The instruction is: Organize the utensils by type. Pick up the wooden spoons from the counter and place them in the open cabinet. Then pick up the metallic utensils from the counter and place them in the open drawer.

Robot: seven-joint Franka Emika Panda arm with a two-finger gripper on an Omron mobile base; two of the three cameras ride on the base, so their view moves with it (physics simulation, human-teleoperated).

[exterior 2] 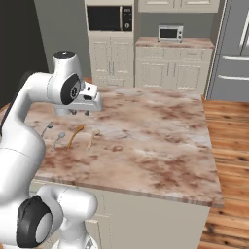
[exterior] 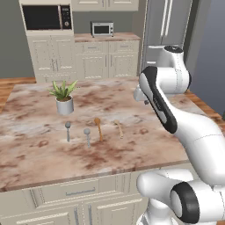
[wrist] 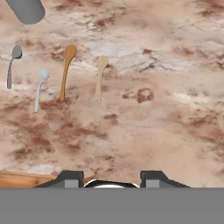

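Observation:
Four utensils lie in a row on the marbled counter (exterior: 39,149). The two metallic utensils (wrist: 12,65) (wrist: 40,85) are on the left of the row. Beside them lie the darker wooden spoon (wrist: 66,72) and the paler wooden spoon (wrist: 99,78). In the left base view the same row runs from the metallic utensils (exterior: 67,130) (exterior: 87,136) to the wooden spoons (exterior: 99,128) (exterior: 118,128). My gripper (exterior 2: 80,113) (wrist: 110,179) hangs well above the counter, off to one side of the row, open and holding nothing. The open cabinet and open drawer are out of view.
A small plant in a grey pot (exterior: 64,100) stands on the counter just behind the metallic utensils. The counter's front edge (exterior 2: 146,194) runs close to my base. Cream cabinets, a microwave (exterior: 102,29) and a fridge (exterior 2: 238,53) line the far wall.

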